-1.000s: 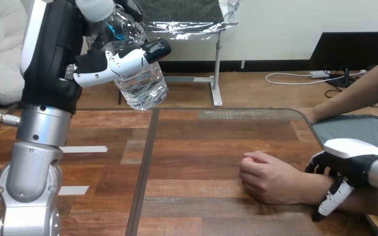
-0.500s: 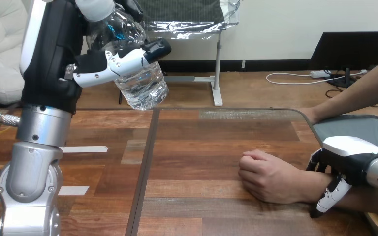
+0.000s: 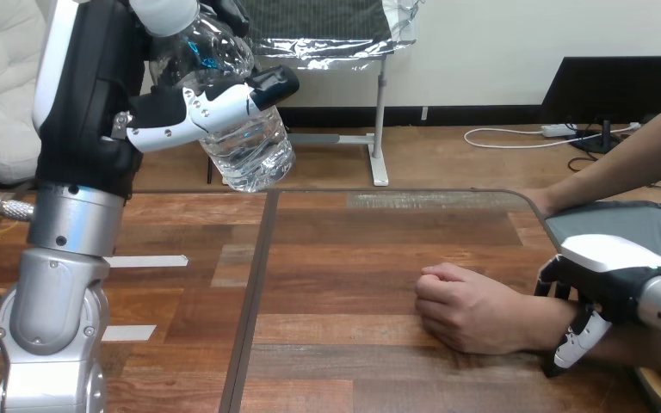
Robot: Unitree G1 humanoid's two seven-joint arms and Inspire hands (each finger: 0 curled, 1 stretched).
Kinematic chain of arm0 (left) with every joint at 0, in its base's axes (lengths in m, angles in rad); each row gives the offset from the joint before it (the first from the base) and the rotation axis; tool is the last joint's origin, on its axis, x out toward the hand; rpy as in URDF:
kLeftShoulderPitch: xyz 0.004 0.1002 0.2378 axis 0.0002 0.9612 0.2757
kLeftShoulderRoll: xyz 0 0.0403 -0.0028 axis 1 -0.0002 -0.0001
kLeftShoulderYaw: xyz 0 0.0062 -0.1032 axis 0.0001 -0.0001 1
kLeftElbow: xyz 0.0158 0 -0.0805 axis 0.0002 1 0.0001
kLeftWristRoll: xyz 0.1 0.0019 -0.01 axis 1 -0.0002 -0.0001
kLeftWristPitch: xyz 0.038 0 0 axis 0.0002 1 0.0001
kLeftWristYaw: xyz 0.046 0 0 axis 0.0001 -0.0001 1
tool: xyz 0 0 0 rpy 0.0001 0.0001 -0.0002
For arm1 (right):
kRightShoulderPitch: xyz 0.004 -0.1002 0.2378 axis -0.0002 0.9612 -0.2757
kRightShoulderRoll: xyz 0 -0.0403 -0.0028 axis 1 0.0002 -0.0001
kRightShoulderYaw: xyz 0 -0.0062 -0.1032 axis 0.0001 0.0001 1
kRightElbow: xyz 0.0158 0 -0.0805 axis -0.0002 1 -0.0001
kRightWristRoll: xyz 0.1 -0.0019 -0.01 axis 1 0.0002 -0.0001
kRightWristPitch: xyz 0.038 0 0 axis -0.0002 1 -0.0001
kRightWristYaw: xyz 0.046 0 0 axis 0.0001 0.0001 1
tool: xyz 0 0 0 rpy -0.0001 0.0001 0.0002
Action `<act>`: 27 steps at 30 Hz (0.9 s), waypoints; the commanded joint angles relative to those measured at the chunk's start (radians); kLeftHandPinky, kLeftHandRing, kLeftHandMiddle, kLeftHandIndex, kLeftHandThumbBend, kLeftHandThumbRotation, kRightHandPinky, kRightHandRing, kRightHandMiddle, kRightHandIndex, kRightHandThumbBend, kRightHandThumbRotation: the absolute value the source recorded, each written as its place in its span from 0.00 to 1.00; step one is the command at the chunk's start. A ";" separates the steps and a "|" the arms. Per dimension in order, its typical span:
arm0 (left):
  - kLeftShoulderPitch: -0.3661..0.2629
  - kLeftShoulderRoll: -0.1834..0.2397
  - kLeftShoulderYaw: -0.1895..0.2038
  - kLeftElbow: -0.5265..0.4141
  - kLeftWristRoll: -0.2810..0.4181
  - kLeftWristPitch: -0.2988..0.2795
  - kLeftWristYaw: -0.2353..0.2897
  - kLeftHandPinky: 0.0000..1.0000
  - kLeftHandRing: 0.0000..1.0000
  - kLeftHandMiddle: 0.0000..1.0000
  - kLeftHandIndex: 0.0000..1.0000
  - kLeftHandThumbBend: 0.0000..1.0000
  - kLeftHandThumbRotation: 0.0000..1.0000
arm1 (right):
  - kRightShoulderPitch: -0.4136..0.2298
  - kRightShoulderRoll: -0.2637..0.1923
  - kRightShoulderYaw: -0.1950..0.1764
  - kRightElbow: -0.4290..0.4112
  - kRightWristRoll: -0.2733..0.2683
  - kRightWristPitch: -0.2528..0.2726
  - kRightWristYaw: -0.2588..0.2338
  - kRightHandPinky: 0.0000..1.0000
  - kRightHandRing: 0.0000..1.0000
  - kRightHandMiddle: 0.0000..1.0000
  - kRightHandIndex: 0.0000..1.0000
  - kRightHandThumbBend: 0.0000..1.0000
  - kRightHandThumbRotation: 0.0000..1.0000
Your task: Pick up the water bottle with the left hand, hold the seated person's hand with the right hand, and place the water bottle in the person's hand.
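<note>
Gripping the water bottle high above the left side of the bench, the left hand has a finger and the rest of its grasp wrapped round the clear body. The bottle is tilted, white cap up and to the left, base angled down toward the middle of the bench. At the right, the right hand sits over the person's wrist, fingers curled down its far side and thumb on the near side, so it appears clasped on the wrist. The person's hand rests on the bench as a loose fist, knuckles toward the left, well apart from the bottle. The pick-up looks done and the hold on the person looks made. What remains is the delivery. The next move calls for carrying the bottle down and across to the right, and the fist must open, palm ready, before the bottle can be set in it.
</note>
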 commanded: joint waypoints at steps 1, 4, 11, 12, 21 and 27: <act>-0.046 0.013 0.019 -0.003 -0.015 -0.028 0.012 0.19 0.25 0.32 0.37 0.62 0.00 | 0.092 0.057 0.085 0.107 -0.050 0.003 0.003 0.17 0.26 0.37 0.48 0.90 0.02; -0.045 0.013 0.020 -0.005 -0.016 -0.024 0.012 0.20 0.26 0.32 0.37 0.62 0.00 | 0.090 0.060 0.084 0.117 -0.047 -0.003 -0.006 0.16 0.24 0.35 0.45 0.91 0.01; -0.047 0.013 0.020 -0.003 -0.016 -0.026 0.011 0.20 0.26 0.32 0.37 0.62 0.00 | 0.087 0.064 0.085 0.129 -0.045 -0.011 -0.016 0.17 0.26 0.36 0.40 0.90 0.00; -0.048 0.013 0.020 -0.002 -0.018 -0.026 0.011 0.20 0.26 0.32 0.37 0.62 0.00 | 0.088 0.064 0.084 0.129 -0.042 -0.013 -0.017 0.17 0.26 0.36 0.40 0.90 0.00; -0.047 0.011 0.018 -0.001 -0.018 -0.027 0.012 0.20 0.26 0.32 0.37 0.62 0.00 | 0.093 0.064 0.074 0.127 -0.026 -0.018 -0.018 0.17 0.26 0.35 0.37 0.91 0.00; -0.046 0.007 0.017 -0.002 -0.017 -0.021 0.017 0.20 0.26 0.32 0.37 0.62 0.00 | 0.098 0.062 0.061 0.125 -0.009 -0.029 -0.025 0.17 0.26 0.35 0.36 0.91 0.00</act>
